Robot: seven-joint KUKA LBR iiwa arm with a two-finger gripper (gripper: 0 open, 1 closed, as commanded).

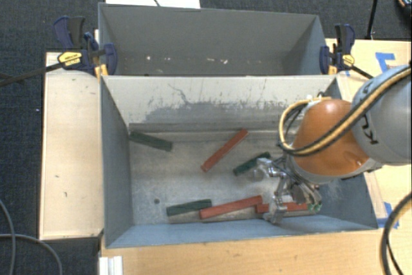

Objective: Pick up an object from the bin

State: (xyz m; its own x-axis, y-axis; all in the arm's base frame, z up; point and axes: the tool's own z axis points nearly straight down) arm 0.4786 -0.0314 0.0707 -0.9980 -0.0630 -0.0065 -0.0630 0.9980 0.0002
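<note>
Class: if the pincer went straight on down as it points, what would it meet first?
Probably the right end of the front red stick, directly under the pincer; the gap between them is unclear.

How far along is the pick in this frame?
Done: the arm has reached into the bin, with the jaws down near the floor at the right end of the long red stick by the near wall. In hand: nothing is visibly lifted. Left: securing a stick and raising it out. The orange stick and the dark green stick lie apart to the left.
</note>
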